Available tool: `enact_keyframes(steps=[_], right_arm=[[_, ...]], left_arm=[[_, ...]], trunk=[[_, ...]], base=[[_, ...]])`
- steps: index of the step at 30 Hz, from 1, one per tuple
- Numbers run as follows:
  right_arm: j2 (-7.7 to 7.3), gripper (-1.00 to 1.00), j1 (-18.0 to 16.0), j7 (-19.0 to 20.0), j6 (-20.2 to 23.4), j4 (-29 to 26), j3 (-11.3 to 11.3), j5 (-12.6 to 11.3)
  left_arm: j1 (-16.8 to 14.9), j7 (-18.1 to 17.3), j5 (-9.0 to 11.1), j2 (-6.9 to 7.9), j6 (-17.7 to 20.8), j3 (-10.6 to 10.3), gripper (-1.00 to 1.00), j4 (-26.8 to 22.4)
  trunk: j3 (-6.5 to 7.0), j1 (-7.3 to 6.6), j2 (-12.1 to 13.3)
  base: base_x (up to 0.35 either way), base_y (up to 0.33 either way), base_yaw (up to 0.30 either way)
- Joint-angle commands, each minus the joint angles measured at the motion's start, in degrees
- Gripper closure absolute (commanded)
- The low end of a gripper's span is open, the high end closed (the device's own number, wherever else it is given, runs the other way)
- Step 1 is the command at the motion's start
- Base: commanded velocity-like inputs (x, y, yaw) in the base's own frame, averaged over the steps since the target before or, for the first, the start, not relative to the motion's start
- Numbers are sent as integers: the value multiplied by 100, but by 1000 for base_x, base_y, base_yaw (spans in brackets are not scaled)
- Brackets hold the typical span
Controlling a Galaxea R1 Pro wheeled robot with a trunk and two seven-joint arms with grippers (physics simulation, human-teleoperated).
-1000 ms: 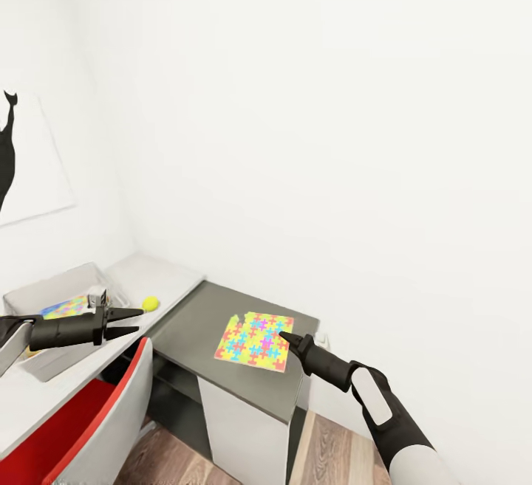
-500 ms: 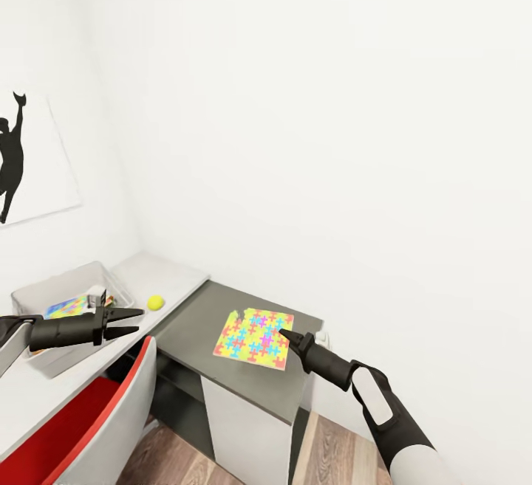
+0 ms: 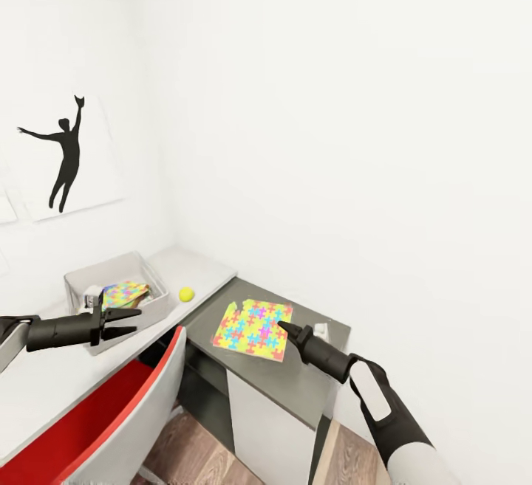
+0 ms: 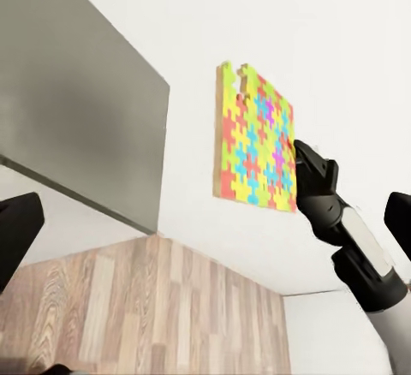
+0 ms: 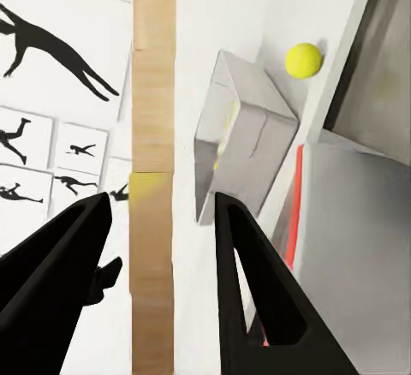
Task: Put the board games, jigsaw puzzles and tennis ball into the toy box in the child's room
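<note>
Bright jigsaw puzzle [image 3: 252, 328] is held clear of the lower grey desk unit [image 3: 295, 378], in the right end effector [image 3: 284, 328], whose fingers are closed on its edge, so a shallow pinch could skid it off.

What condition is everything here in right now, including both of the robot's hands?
Toy box: on white table, holds one jigsaw puzzle.
Second jigsaw puzzle: held in right gripper.
Tennis ball: loose beside box.
Left gripper: jaws open, empty.
Right gripper: closed on puzzle's edge.
</note>
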Motion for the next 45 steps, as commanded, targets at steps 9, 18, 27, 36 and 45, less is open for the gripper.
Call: enact_keyframes(steps=[9, 18, 27, 36, 45], right_arm=[[378, 100, -1252, -1474, 891, -628, 17, -73], [458, 100, -2663, -2724, 1031, -577, 19, -209], [458, 100, -2590, -3262, 1178, -1519, 35, -770], [458, 100, -2579, -3293, 1208, -1551, 49, -768], [458, 100, -2580, -3308, 1182, -1538, 71, -760]], left_arm=[[0, -20, 14, 94, 30, 85, -100, 78], [0, -22, 16, 1060, 66, 1321, -100, 78], [0, -2, 7, 1479, 39, 1711, -100, 79], [0, -5, 5, 1491, 39, 1713, -100, 84], [0, 0, 6, 1462, 38, 1713, -100, 83]], trunk=[[-7, 3, -7], [-7, 3, -7], [-7, 3, -7], [-7, 3, -7], [-7, 3, -7]], base=[[0, 0, 290], [0, 0, 290], [0, 0, 154], [23, 6, 82], [213, 140, 280]])
